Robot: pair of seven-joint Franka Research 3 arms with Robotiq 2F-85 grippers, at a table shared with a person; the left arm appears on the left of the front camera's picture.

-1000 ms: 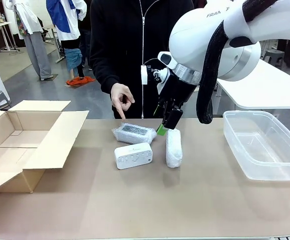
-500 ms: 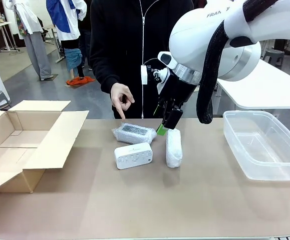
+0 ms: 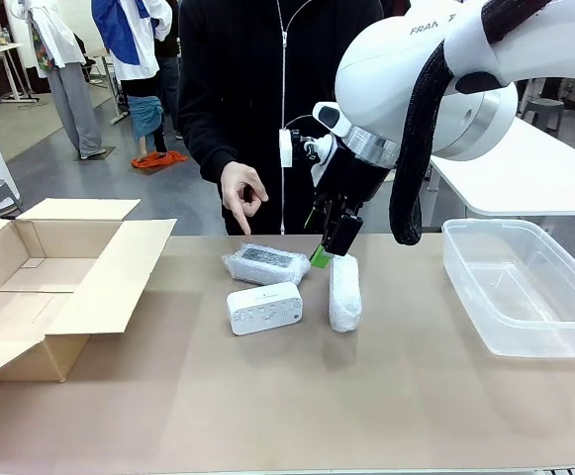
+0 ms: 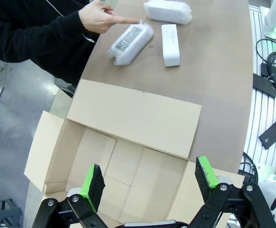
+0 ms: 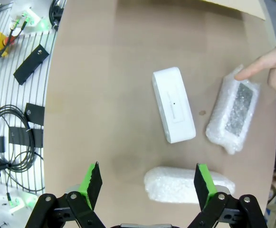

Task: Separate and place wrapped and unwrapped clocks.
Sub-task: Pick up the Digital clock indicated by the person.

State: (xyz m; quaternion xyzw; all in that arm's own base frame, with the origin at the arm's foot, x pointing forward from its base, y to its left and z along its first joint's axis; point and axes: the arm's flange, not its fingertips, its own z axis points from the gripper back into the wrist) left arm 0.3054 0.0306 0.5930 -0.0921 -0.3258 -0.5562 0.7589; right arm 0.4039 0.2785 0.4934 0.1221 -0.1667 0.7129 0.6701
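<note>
- While your right gripper [image 5: 146, 178] hangs over the far middle of the table [image 3: 267, 396], its jaws stand wide apart, and nothing is held between the green pads.
- Just below it lies the all-white wrapped clock [image 3: 344, 292], a brick swathed in crinkly, milky plastic. Its long side runs from you toward the person.
- To its left you'll find the dark-faced wrapped clock [image 3: 265, 263] lying crosswise. A grey-black panel shows through its translucent wrap.
- A person's hand [image 3: 240, 196] points an index finger down at that clock, and in the wrist views the fingertip sits right at the edge of the wrap.
- On your side of the dark-faced one sits the bare clock [image 3: 264, 308]. It is smooth white plastic with rounded corners and small markings on its face, near both wrapped clocks but apart from them.
- Your left gripper [image 4: 148, 178] hovers above the open cardboard box [image 4: 128, 156] at the table's left, with its jaws spread wide and empty.
- At the table's right a clear plastic tub [image 3: 520, 287] stands well apart from the clocks.
</note>
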